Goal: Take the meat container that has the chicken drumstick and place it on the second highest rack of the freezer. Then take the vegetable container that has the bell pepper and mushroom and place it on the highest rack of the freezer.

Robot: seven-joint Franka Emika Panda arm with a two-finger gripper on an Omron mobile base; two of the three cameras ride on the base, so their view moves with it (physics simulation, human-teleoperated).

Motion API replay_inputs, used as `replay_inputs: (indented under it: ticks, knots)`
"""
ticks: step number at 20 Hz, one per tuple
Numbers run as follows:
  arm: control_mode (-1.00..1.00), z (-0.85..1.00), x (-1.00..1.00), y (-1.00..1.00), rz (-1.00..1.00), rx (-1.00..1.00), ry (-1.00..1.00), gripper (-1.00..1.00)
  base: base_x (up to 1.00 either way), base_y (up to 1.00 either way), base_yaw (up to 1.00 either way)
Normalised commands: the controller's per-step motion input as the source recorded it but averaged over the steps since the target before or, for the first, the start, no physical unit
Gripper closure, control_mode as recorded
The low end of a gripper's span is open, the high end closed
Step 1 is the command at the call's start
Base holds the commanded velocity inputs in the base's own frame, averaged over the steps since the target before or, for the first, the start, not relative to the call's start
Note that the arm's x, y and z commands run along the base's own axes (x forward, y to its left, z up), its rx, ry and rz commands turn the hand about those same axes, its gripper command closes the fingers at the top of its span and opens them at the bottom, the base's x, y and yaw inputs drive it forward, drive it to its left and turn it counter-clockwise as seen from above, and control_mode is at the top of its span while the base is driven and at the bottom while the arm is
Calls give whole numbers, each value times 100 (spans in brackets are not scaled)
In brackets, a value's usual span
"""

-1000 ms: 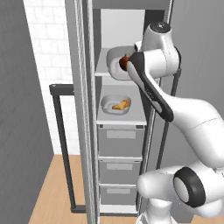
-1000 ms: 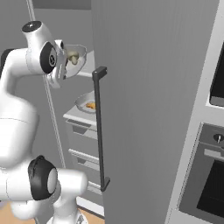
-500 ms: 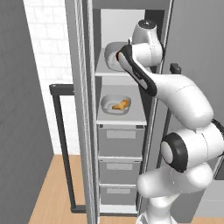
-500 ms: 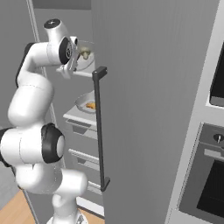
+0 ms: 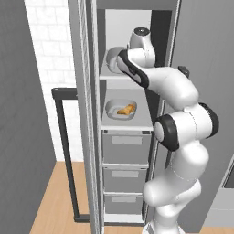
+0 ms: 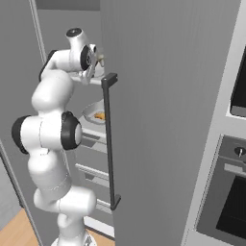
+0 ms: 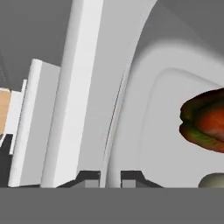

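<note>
The jaws (image 7: 109,177) stay clamped on the vegetable container's (image 7: 175,131) rim, bell pepper (image 7: 205,120) and mushroom (image 7: 214,180) inside; the arm has swung it onto the highest rack (image 5: 114,76). Release looks next. Beyond, the drumstick container (image 5: 120,109) sits below.

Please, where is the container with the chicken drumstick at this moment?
In the left base view, the meat container with the chicken drumstick sits on the second highest rack of the freezer, just above the top drawer.
</note>
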Motion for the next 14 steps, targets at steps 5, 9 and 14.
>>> replay_inputs:
  ticks: [5, 9, 14]
  knots:
    - [-100, -8, 77, -12, -1, 0, -1, 100, 0, 0, 0]
    - [-100, 0, 29, -8, -2, 0, -11, -100, 0, 0, 0]
    - [-100, 0, -64, 6, -1, 0, -19, -100, 0, 0, 0]
